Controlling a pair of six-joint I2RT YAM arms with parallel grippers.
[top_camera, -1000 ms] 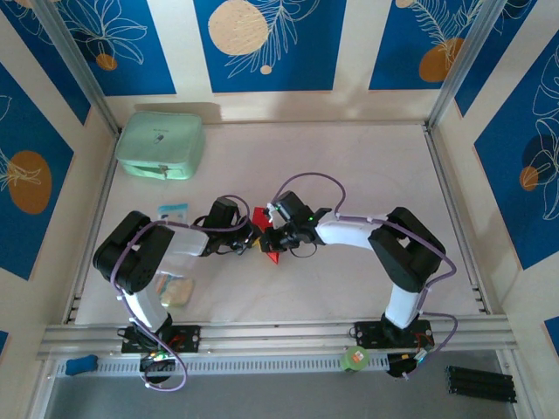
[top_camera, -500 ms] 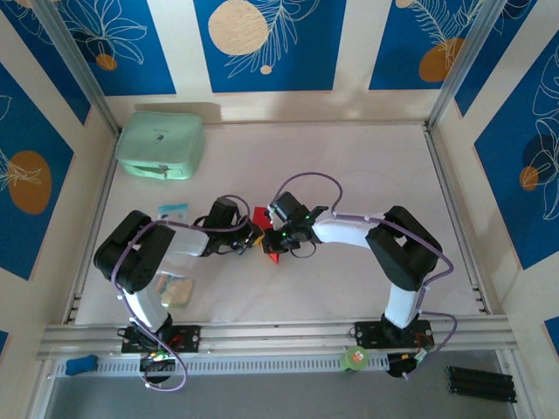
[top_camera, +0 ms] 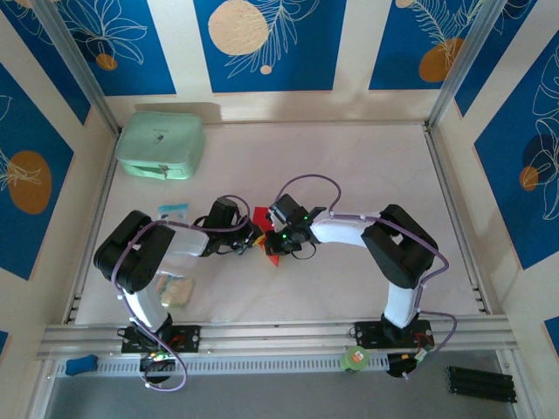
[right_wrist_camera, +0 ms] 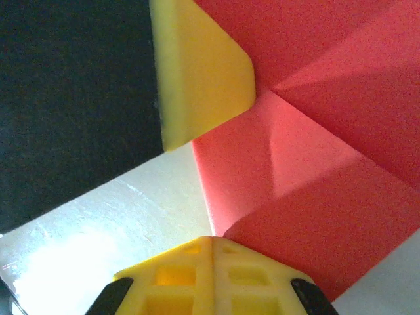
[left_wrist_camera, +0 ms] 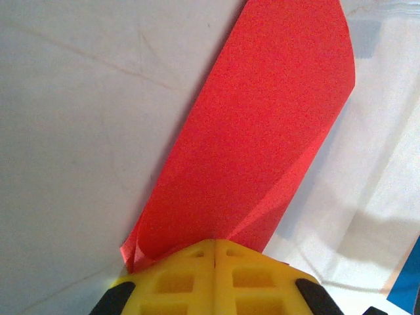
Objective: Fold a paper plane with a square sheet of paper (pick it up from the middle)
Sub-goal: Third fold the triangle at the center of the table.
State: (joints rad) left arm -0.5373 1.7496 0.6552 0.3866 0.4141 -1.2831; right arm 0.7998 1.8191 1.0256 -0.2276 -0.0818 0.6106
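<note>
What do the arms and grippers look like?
The left arm and right arm have white links, black joints and looping purple cables. The left gripper and right gripper have yellow recessed-grid fingers with black corners.

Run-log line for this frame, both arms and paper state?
left end effector: shut on red paper | right end effector: shut, tips at paper edge, grip unclear | paper: partly folded, on table | plane: unfinished

You are getting bright, even overhead light; arm shadows are falling soft on the table (top_camera: 349,166). Right wrist: glare is blowing out the bare table beside the red paper (right_wrist_camera: 315,197), and the right gripper's fingers (right_wrist_camera: 262,272) are reading slightly soft.
</note>
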